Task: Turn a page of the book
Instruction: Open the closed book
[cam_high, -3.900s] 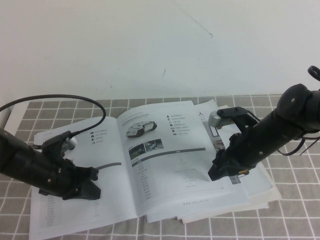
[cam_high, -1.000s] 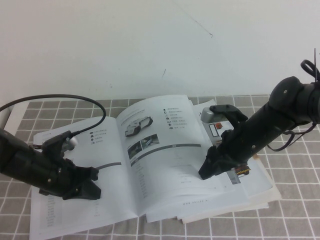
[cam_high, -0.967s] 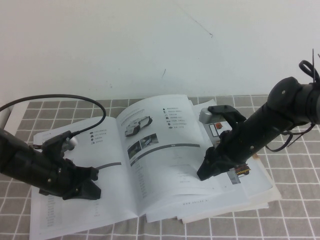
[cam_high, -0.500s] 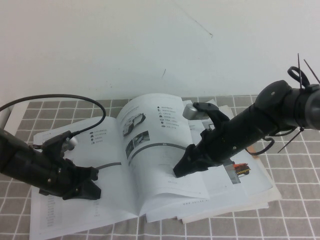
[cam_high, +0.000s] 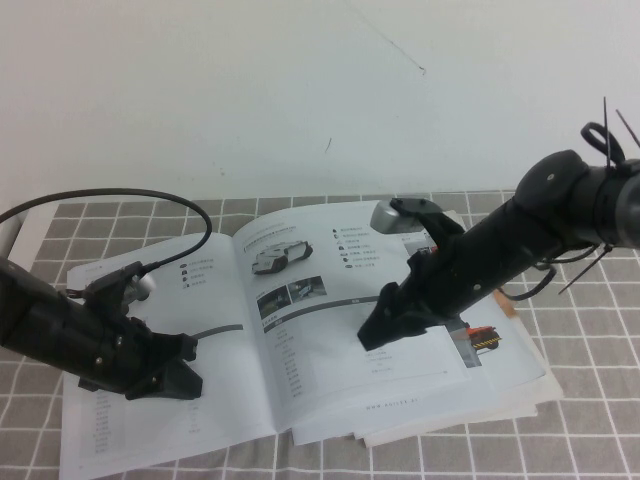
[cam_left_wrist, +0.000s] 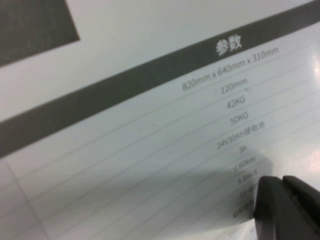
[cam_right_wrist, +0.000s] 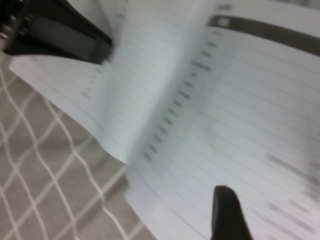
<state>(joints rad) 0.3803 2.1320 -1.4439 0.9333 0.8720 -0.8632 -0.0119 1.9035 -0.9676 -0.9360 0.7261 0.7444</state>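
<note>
**Open catalogue, both tools on its pages**

The large thin white glossy book (cam_high: 290, 340) lies open on the grey checked counter (cam_high: 590, 400). The right tool (cam_high: 378, 332), jaws wide, hovers over the white glossy page (cam_high: 330, 300) showing a white-black vehicle. The left tool (cam_high: 185, 382) rests on the left-hand leaf; its jaws are closed.

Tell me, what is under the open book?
Under the book lie loose white sheets, sticking out on the right, on a grey checked cloth. The rest is covered. The left gripper and right gripper are over its pages.
</note>
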